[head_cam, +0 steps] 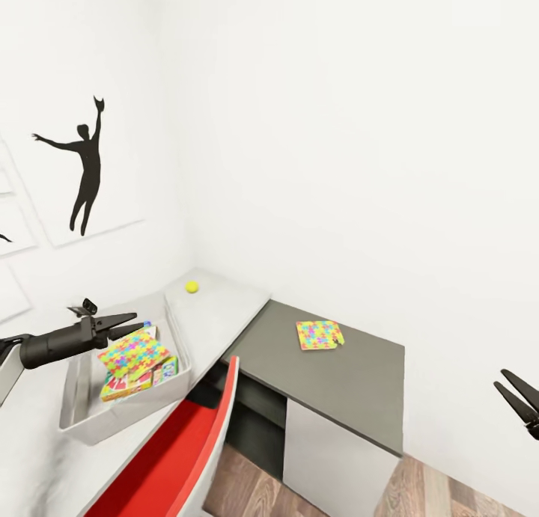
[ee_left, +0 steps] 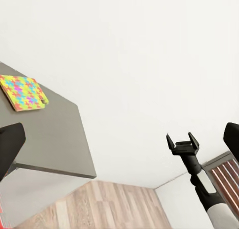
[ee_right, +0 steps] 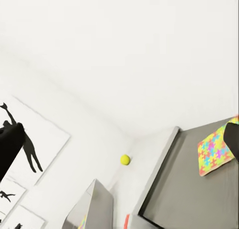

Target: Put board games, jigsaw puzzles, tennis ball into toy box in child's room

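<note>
Where the silhouette picture hangs at far left, the left gripper hovers over the toy box, jaws wide open, holding nothing. Box already holds a jigsaw puzzle over board games, on the pale table. Tennis ball sits beyond, toward the corner. Red chair below. Second jigsaw puzzle lies on the dark grey cabinet. Right gripper at far right, fingers spread, empty.
</note>
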